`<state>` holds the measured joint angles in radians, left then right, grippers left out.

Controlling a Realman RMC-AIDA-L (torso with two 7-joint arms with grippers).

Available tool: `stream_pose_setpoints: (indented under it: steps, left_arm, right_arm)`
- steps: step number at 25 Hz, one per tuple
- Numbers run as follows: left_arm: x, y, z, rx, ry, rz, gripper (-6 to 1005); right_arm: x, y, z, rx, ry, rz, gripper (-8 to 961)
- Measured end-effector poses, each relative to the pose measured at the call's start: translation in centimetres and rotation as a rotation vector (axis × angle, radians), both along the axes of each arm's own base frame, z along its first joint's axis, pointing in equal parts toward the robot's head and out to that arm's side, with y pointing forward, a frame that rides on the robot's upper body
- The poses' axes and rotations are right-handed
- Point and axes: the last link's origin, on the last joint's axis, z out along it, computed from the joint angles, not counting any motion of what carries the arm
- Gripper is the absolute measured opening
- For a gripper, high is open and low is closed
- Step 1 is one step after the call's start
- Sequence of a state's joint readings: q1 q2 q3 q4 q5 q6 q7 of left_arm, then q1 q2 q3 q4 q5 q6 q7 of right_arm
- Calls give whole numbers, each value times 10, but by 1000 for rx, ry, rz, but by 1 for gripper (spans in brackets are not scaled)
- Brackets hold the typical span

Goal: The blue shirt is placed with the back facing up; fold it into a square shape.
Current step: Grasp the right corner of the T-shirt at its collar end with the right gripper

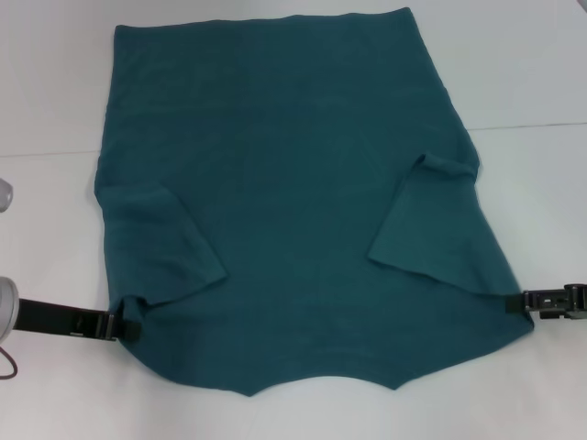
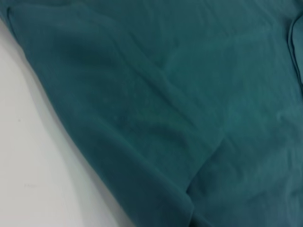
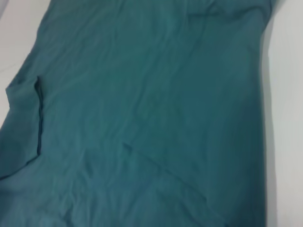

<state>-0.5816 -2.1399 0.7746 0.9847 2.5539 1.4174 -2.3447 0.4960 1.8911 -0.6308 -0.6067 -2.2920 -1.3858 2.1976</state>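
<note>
The blue shirt (image 1: 293, 183) lies flat on the white table (image 1: 537, 211), plain side up, with both sleeves folded inward over the body. The collar end is nearest me and the hem is at the far side. My left gripper (image 1: 129, 323) is at the shirt's near left corner, shut on a bunched bit of fabric. My right gripper (image 1: 524, 302) is at the near right corner, open at the cloth's pointed edge. The left wrist view (image 2: 189, 94) and the right wrist view (image 3: 142, 94) are filled with shirt fabric and show no fingers.
A grey rounded object (image 1: 4, 194) sits at the left edge of the table. Another grey part with a dark cable (image 1: 5, 312) is below it. A seam line (image 1: 541, 126) crosses the table at the back. White table surface surrounds the shirt.
</note>
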Motion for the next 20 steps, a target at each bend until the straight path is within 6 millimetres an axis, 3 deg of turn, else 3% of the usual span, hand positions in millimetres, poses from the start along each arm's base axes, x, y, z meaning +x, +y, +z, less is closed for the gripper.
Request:
stream_pose_setpoints:
  steps: [20]
  left_arm:
    - [2,1,-1,1,-8,-6,43]
  right_arm:
    - [-5,5,-10,-35,-41,14,916]
